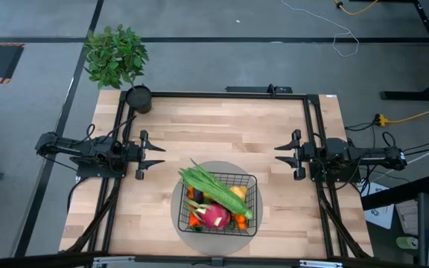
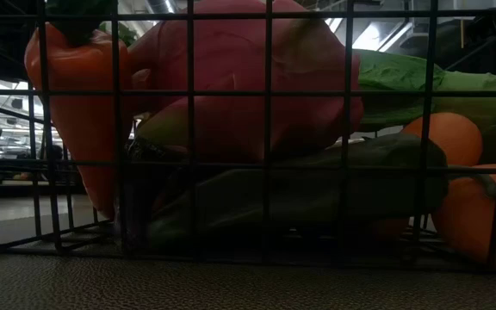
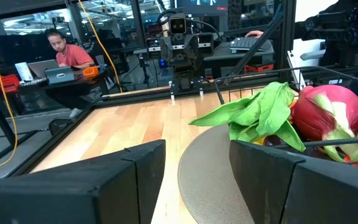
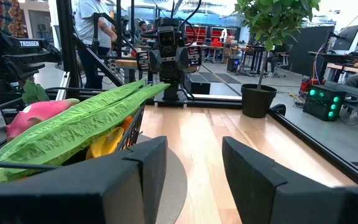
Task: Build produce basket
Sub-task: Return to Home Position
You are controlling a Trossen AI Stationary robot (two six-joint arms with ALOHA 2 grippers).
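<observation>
Basket (image 1: 255,195): on round grey mat (image 1: 177,217), by the desk (image 1: 222,126) edge opposite the potted plant (image 1: 115,56).
Produce (image 1: 233,199): piled in basket; dragon fruit (image 1: 214,216) and long green husk (image 1: 213,187) uppermost.
Left pincer (image 1: 159,155): left desk edge, fingers spread, empty.
Right pincer (image 1: 278,153): right desk edge, fingers spread, empty.

It looks like a robotics lab. Far ahead of the left gripper (image 3: 197,163), a person (image 3: 68,52) sits at a laptop (image 3: 57,75). Ahead of the right gripper (image 4: 194,155) stands electronic equipment (image 4: 321,99) with green lights.

black wire basket (image 1: 237,176), pink dragon fruit (image 1: 214,216), long green husk (image 1: 214,189).
</observation>
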